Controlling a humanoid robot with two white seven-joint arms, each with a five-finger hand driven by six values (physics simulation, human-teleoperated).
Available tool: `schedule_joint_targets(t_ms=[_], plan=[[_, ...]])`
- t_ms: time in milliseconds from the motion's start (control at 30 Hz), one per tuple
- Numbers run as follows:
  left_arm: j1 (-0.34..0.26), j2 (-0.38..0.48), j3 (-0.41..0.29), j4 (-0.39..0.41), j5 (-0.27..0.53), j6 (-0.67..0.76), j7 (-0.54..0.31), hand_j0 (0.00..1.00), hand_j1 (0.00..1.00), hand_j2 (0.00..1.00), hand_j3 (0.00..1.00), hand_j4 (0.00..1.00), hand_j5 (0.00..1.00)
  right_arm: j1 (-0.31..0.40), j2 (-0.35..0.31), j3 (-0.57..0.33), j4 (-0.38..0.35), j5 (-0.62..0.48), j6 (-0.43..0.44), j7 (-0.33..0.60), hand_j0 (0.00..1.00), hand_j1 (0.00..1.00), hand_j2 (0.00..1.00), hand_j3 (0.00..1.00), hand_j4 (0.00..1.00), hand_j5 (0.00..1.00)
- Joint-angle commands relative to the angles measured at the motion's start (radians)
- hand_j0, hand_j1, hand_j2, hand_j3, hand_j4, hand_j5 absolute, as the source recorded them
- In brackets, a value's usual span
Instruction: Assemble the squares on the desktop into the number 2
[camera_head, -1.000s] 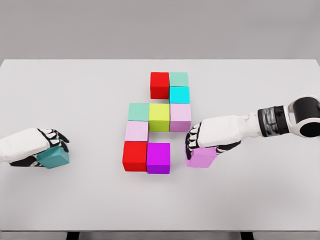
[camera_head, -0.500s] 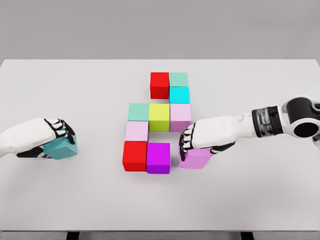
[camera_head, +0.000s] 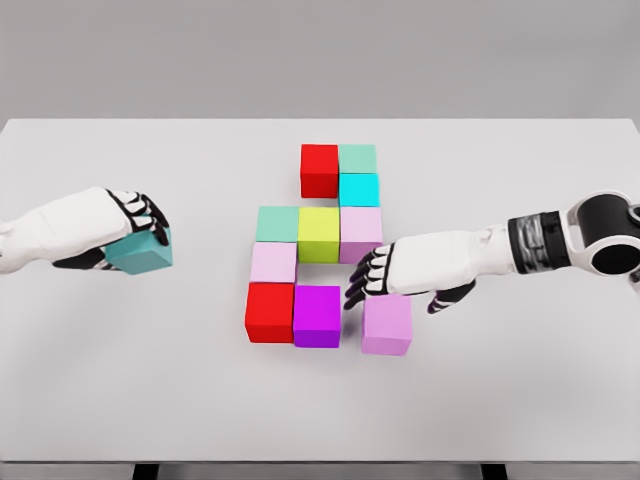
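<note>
On the white surface the right hand hovers unclenched over the lilac cube; left hand grips the teal cube; lowered carelessly, it could knock the placed blocks askew.

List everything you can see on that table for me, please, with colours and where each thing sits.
Table: one, white, fills the view.
Red cubes: two, top left of the figure and bottom left.
Mint green cubes: two, top right and middle-row left.
Cyan cube: one, under the top mint.
Yellow-green cube: one, middle row.
Pale pink cubes: two, middle-row right and above the lower red.
Magenta cube: one, bottom row.
Lilac cube: one, beside the magenta.
Teal cube: one, far left, held.
Left hand: white, gripping the teal cube.
Right hand: white, fingers spread above the lilac cube.
</note>
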Motion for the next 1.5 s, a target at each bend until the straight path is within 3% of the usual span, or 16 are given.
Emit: schedule_joint_targets(t_ms=[0,233,300,400,500,600,667,767,1000,1200,1467], plan=[[-0.002,-0.016,0.0,0.001,-0.004,0.001,-0.008,0.48,0.48,0.48,0.48,0.48,0.48,0.0,-0.006,-0.004,0.0,-0.006,0.002,0.001,1.0,1.0,1.0,1.0,1.0,1.0],[-0.057,-0.062,-0.001,0.013,-0.03,0.001,-0.022,0.48,0.48,0.48,0.48,0.48,0.48,-0.002,-0.084,-0.047,0.0,-0.006,0.002,-0.002,1.0,1.0,1.0,1.0,1.0,1.0],[-0.071,-0.079,-0.001,0.017,-0.04,0.001,-0.022,0.48,0.48,0.48,0.48,0.48,0.48,-0.003,-0.101,-0.05,0.0,-0.006,0.002,-0.006,0.94,0.94,0.94,0.94,0.94,0.94],[-0.095,-0.112,-0.003,0.047,-0.062,0.001,-0.022,0.48,0.48,0.48,0.48,0.48,0.48,-0.003,-0.13,-0.053,0.0,-0.006,0.002,-0.005,0.75,0.75,0.75,0.75,0.75,0.75],[-0.14,-0.128,-0.04,0.077,-0.07,0.001,-0.022,0.48,0.48,0.48,0.48,0.48,0.48,0.012,-0.176,-0.075,0.003,-0.006,0.002,0.008,0.41,0.41,0.41,0.41,0.41,0.41],[-0.161,-0.151,-0.06,0.099,-0.071,0.001,-0.022,0.48,0.48,0.48,0.48,0.48,0.48,0.032,-0.179,-0.068,0.004,-0.006,0.002,0.032,0.25,0.25,0.25,0.25,0.25,0.25],[-0.166,-0.157,-0.06,0.099,-0.071,0.001,-0.022,0.48,0.48,0.48,0.48,0.48,0.48,0.06,-0.176,-0.065,0.004,-0.006,0.002,0.052,0.2,0.2,0.2,0.2,0.2,0.2],[-0.173,-0.165,-0.066,0.111,-0.073,0.001,-0.022,0.48,0.48,0.48,0.48,0.48,0.48,0.095,-0.178,-0.064,0.004,-0.005,0.002,0.069,0.17,0.17,0.17,0.17,0.17,0.17],[-0.202,-0.183,-0.066,0.151,-0.073,0.001,-0.02,0.48,0.48,0.48,0.48,0.48,0.48,0.104,-0.153,-0.046,0.003,-0.006,0.002,0.097,0.16,0.16,0.16,0.16,0.16,0.16],[-0.264,-0.237,-0.11,0.22,-0.114,0.001,-0.02,0.48,0.48,0.48,0.48,0.48,0.48,0.103,-0.127,-0.013,0.004,-0.005,0.002,0.097,0.16,0.16,0.16,0.16,0.16,0.16],[-0.307,-0.323,-0.11,0.292,-0.18,0.001,-0.02,0.48,0.48,0.48,0.48,0.48,0.48,0.101,-0.078,0.024,0.004,0.0,0.002,0.097,0.16,0.16,0.16,0.16,0.16,0.16]])
